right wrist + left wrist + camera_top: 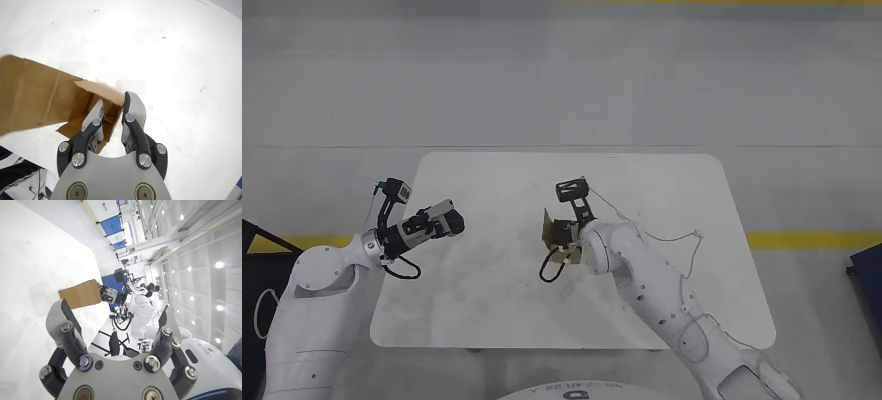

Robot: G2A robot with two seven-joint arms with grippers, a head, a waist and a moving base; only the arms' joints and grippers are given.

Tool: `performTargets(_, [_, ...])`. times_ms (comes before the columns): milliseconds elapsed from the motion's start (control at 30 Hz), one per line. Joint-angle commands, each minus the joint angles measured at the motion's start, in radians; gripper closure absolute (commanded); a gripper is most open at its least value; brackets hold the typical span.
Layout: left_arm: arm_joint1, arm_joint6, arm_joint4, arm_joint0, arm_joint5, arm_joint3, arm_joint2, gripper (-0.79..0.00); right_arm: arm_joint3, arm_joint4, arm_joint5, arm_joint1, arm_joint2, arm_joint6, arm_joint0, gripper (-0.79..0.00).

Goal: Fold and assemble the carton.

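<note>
Partly inside carton (37,94): right gripper (113,103).

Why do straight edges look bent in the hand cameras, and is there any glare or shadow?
Left wrist view: a wide lens bows the table edge and the ceiling grid, whose lamps flare white. Right wrist view: the carton throws only a faint shadow on the table. Top view: even light, table edges nearly straight.

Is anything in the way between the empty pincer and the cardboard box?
No, nothing visible. Just bare table lies between the open left pincer and the carton, which the right pincer straddles at one wall.
</note>
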Motion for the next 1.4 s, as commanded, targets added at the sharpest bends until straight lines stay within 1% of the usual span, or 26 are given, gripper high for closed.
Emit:
performTargets(0, [0.0,0.0,0.0,0.0,0.0,0.0,0.0,-0.785,-0.018,0.02,-0.022,0.005,0.033,-0.028,-0.024,-0.256])
performTargets(67, [0.0,0.0,0.0,0.0,0.0,0.0,0.0,-0.785,-0.052,0.057,-0.046,0.011,0.073,-0.077,-0.054,-0.292])
performTargets(100, [0.0,0.0,0.0,0.0,0.0,0.0,0.0,-0.785,-0.073,0.086,-0.07,0.014,0.096,-0.108,-0.076,-0.323])
performTargets(167, [0.0,0.0,0.0,0.0,0.0,0.0,0.0,-0.785,-0.115,0.131,-0.136,0.023,0.141,-0.166,-0.12,-0.323])
performTargets(233, [0.0,0.0,0.0,0.0,0.0,0.0,0.0,-0.785,-0.151,0.191,-0.225,0.032,0.186,-0.224,-0.165,-0.296])
performTargets(300, [0.0,0.0,0.0,0.0,0.0,0.0,0.0,-0.785,-0.167,0.27,-0.333,0.04,0.235,-0.284,-0.202,-0.289])
performTargets(367, [0.0,0.0,0.0,0.0,0.0,0.0,0.0,-0.785,-0.153,0.373,-0.444,0.048,0.296,-0.317,-0.222,-0.209])
performTargets(400, [0.0,0.0,0.0,0.0,0.0,0.0,0.0,-0.785,-0.144,0.411,-0.487,0.051,0.313,-0.318,-0.224,-0.246])
performTargets(433, [0.0,0.0,0.0,0.0,0.0,0.0,0.0,-0.785,-0.144,0.411,-0.487,0.051,0.313,-0.318,-0.224,-0.172])
performTargets(467, [0.0,0.0,0.0,0.0,0.0,0.0,0.0,-0.785,-0.144,0.411,-0.487,0.051,0.313,-0.318,-0.224,-0.062])
performTargets(500, [0.0,0.0,0.0,0.0,0.0,0.0,0.0,-0.785,-0.144,0.411,-0.487,0.051,0.313,-0.318,-0.224,0.0])
performTargets(567, [0.0,0.0,0.0,0.0,0.0,0.0,0.0,-0.785,-0.144,0.411,-0.487,0.051,0.313,-0.318,-0.224,0.0])
performTargets(633, [0.0,0.0,0.0,0.0,0.0,0.0,0.0,-0.785,-0.135,0.455,-0.552,0.053,0.304,-0.314,-0.221,0.0])
performTargets(667, [0.0,0.0,0.0,0.0,0.0,0.0,0.0,-0.785,-0.114,0.478,-0.586,0.056,0.314,-0.295,-0.21,0.0])
performTargets(733, [0.0,0.0,0.0,0.0,0.0,0.0,0.0,-0.785,-0.072,0.465,-0.603,0.06,0.319,-0.253,-0.172,0.0])
performTargets(800, [0.0,0.0,0.0,0.0,0.0,0.0,0.0,-0.785,-0.033,0.473,-0.635,0.061,0.296,-0.194,-0.13,0.0])
performTargets(867, [0.0,0.0,0.0,0.0,0.0,0.0,0.0,-0.785,-0.002,0.484,-0.659,0.063,0.284,-0.167,-0.094,0.0])
performTargets(900, [0.0,0.0,0.0,0.0,0.0,0.0,0.0,-0.785,0.009,0.498,-0.684,0.063,0.273,-0.152,-0.083,0.0])
performTargets(933, [0.0,0.0,0.0,0.0,0.0,0.0,0.0,-0.785,0.015,0.54,-0.735,0.065,0.265,-0.122,-0.075,0.0])
performTargets(1167, [0.0,0.0,0.0,0.0,0.0,0.0,0.0,-0.785,0.015,0.54,-0.735,0.065,0.265,-0.122,-0.075,0.0])
performTargets(1233, [0.0,0.0,0.0,0.0,0.0,0.0,0.0,-0.785,0.033,0.493,-0.69,0.065,0.25,-0.109,-0.062,0.0])
performTargets(1367, [0.0,0.0,0.0,0.0,0.0,0.0,0.0,-0.785,0.099,0.429,-0.568,0.051,0.158,-0.064,0.029,0.0])
